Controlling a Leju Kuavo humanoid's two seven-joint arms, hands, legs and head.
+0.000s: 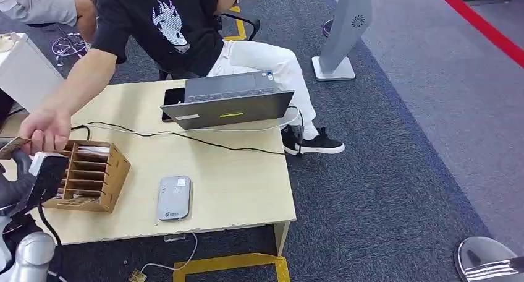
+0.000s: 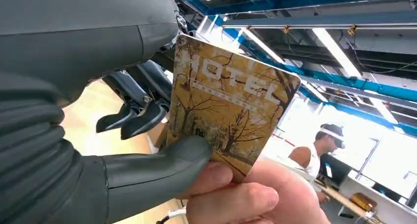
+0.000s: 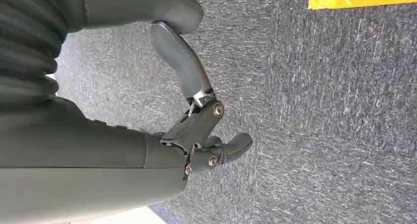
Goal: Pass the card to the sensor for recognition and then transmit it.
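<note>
Your left hand (image 2: 98,150) pinches a yellow hotel card (image 2: 228,103) between thumb and fingers at the table's (image 1: 235,189) left edge, above the wooden card rack (image 1: 92,174). A seated person's hand (image 2: 246,194) grips the same card from the other side. The grey sensor (image 1: 173,197) lies flat near the rack. Your right hand (image 3: 196,121) hangs over carpet, fingers loosely curled, holding nothing.

Card reader (image 1: 173,197) is parked on the table (image 1: 247,189), right of the slotted rack (image 1: 89,175); laptop (image 1: 227,101) is set behind both.
</note>
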